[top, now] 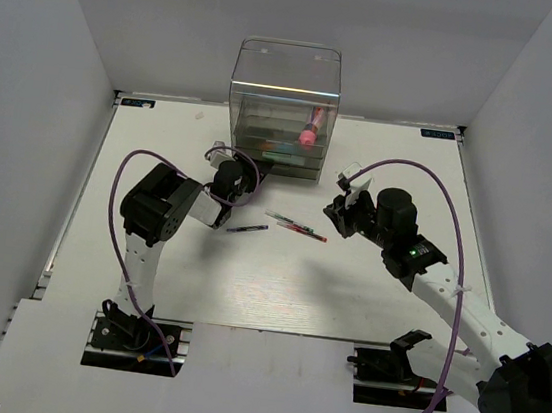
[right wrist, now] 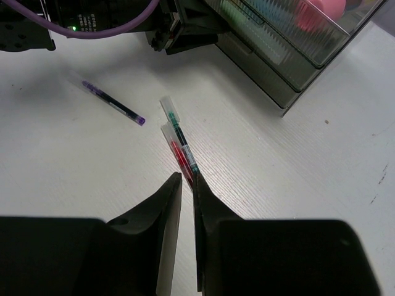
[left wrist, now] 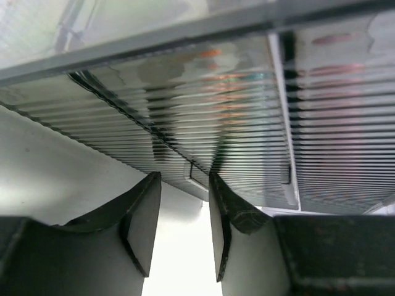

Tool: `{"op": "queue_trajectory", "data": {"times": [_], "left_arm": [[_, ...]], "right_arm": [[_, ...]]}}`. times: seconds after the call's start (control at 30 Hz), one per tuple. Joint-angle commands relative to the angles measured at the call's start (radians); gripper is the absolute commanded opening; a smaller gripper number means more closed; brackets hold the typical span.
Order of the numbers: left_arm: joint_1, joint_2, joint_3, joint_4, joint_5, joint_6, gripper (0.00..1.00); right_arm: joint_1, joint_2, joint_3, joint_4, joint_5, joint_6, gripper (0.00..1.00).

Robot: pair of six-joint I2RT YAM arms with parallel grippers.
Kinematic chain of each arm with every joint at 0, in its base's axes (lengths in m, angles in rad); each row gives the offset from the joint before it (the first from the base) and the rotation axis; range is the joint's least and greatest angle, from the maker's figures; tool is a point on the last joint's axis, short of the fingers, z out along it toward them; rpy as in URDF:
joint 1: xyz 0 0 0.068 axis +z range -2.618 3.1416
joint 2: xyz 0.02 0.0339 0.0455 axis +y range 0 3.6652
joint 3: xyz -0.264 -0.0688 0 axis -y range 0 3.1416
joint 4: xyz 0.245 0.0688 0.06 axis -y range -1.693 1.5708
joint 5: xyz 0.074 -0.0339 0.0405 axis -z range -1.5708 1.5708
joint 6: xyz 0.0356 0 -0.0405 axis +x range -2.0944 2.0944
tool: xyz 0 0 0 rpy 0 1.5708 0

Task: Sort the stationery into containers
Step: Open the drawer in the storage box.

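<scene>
Facing the organizer, your left pincer stands narrowly parted; your right pincer is shut, held well above the table and the two pens lying on it.

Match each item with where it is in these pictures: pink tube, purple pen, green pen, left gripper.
Items:
1. pink tube
2. purple pen
3. green pen
4. left gripper

Places:
a. lying beside the red pen
b. inside the organizer
c. alone on the table, apart from the other pens
d. close against the organizer's front, jaws apart

Pairs: 1-b, 2-c, 3-a, 4-d
</scene>
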Motion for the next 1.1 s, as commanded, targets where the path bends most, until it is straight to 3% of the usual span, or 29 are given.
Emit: {"op": "queue_trajectory", "data": {"times": [0.0,0.23,0.47,0.83,1.07], "left_arm": [[0.010,0.001,0.031,0.070,-0.061,-0.010,0.45],[0.019,0.047,0.031,0.153,-0.070,-0.030,0.32],[0.019,0.080,-0.006,0.243,-0.061,-0.050,0.00],[-0.011,0.014,-0.190,0.374,0.013,-0.059,0.00],[-0.021,-0.092,-0.333,0.374,0.022,-0.039,0.00]], "right_arm": [[-0.001,0.000,-0.004,0.048,-0.017,-0.003,0.19],[-0.004,0.006,-0.007,0.046,-0.020,-0.004,0.19],[-0.002,0.009,-0.008,0.046,-0.023,-0.003,0.19],[-0.002,0.033,-0.004,0.046,-0.024,-0.008,0.19],[-0.001,0.055,-0.001,0.038,-0.017,-0.011,0.20]]}}
